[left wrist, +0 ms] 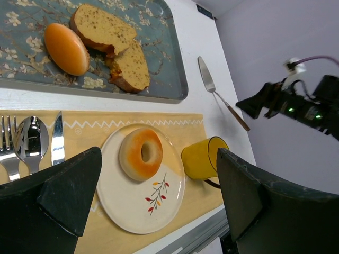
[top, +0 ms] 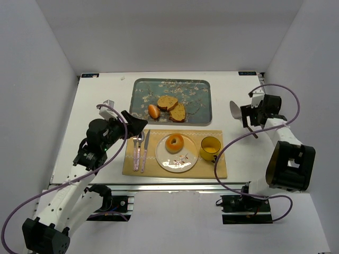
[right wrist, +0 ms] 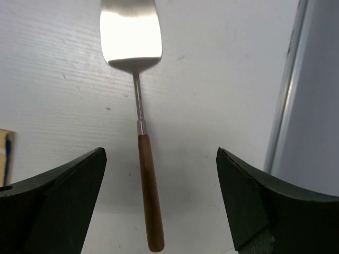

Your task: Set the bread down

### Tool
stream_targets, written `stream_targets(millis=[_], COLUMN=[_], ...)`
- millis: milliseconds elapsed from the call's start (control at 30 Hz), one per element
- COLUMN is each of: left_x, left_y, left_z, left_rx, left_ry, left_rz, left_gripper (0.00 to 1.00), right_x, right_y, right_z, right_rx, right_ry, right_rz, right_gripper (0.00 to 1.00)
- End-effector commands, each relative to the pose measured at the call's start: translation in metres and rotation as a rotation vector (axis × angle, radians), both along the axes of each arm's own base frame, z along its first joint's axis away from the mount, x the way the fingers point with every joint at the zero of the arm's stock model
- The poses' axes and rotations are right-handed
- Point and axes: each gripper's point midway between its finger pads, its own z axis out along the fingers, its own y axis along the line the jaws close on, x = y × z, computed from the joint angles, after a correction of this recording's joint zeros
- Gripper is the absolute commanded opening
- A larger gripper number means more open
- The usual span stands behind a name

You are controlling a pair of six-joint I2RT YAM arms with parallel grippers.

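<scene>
The bread, a glossy golden-orange ring with a centre hole, lies on the white plate on the tan placemat. In the left wrist view the bread sits on the far part of the plate. My left gripper is open and empty, hovering left of the plate over the cutlery; in its own view the gripper frames the plate and cup. My right gripper is open and empty at the right, over a spatula; its own view shows the jaws wide apart around the wooden handle.
A yellow cup stands right of the plate. Fork, spoon and knife lie left of it. A patterned tray at the back holds two brown slices and an orange oval roll. The spatula lies on the table.
</scene>
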Motion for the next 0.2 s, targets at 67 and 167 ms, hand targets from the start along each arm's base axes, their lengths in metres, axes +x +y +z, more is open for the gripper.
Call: stream_targets(millis=[67, 167], left_x=[0.008, 0.012], left_y=[-0.004, -0.006], left_z=[0.016, 0.016], left_rx=[0.006, 0.012], left_ry=[-0.028, -0.028], left_rz=[-0.020, -0.023], left_gripper=[0.98, 0.98], right_x=[0.032, 0.044], right_y=[0.017, 0.041], right_z=[0.073, 0.090], right_rx=[0.046, 0.135], right_ry=[-0.173, -0.215], right_rz=[0.106, 0.200], right_gripper=[0.89, 0.90])
